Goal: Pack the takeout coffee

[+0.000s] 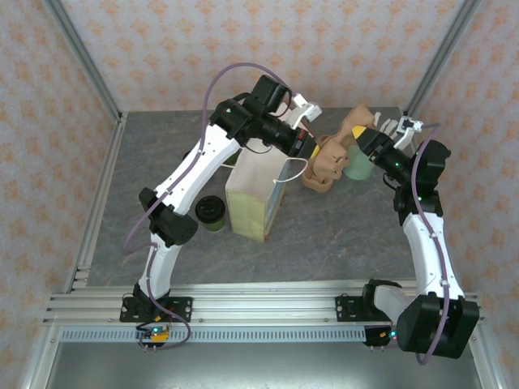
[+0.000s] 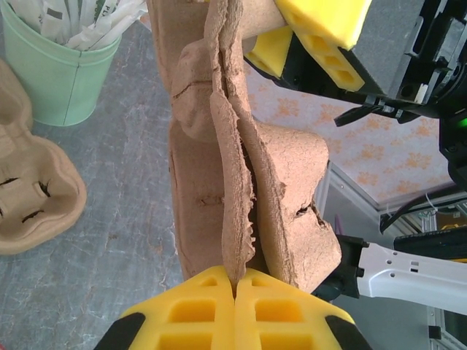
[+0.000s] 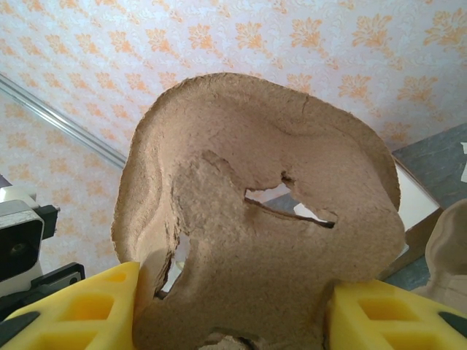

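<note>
Takeout coffee (image 1: 211,212) stands upright, lidded, left of the table's centre, just beside the paper bag (image 1: 253,198). Left gripper (image 2: 235,288) pinches the pulp cup carrier (image 1: 328,158) near the far edge; right gripper (image 3: 233,313) clamps the same carrier. Coffee lies nearward of both jaws, left arm nearer

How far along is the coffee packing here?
Done: the paper bag stands upright on the table. In hand: the left gripper and right gripper both clamp one pulp cup carrier between them. Left: the lidded coffee cup sits beside the bag, not yet in carrier or bag.
</note>
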Tool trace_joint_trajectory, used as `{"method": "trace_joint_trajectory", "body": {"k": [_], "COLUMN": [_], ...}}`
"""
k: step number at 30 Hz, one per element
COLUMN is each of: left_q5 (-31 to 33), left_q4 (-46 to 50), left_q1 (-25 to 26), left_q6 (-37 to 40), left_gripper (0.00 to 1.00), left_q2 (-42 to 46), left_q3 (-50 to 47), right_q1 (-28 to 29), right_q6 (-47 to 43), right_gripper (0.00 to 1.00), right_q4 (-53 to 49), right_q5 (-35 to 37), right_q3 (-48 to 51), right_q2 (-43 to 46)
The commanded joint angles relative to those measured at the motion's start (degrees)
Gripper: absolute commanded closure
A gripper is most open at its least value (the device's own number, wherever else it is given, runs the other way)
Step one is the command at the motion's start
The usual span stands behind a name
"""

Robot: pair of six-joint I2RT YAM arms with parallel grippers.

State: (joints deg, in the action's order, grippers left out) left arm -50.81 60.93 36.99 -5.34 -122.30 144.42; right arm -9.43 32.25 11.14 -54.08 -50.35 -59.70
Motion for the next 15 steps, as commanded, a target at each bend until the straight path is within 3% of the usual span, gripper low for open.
{"method": "trace_joint_trajectory", "body": {"k": [1,9,15], "left_q5": [2.4,12.6,13.9], "left_q4": [-2.0,0.3,-0.9], "left_q1": [-0.5,-1.7,-2.7], "left_q6": [-1.1,1.6,0.9], "left_gripper": [1.0,1.0,1.0], "left_q2": [-0.2,-0.2,-0.4], "left_q3": [1.8,1.6,1.4], "right_q1": [0.2,0.1,-0.2], "right_q6": [-1.4,-2.2,-2.2], "right_gripper": [0.69,0.68,0.67], "right_q4": [-1.4,-9.7,-14.8], "right_q5": [-0.5,-0.2,-0.1], "right_q3": [-0.9,-3.9,-7.1], "right_q2": [2.2,2.4,0.8]}}
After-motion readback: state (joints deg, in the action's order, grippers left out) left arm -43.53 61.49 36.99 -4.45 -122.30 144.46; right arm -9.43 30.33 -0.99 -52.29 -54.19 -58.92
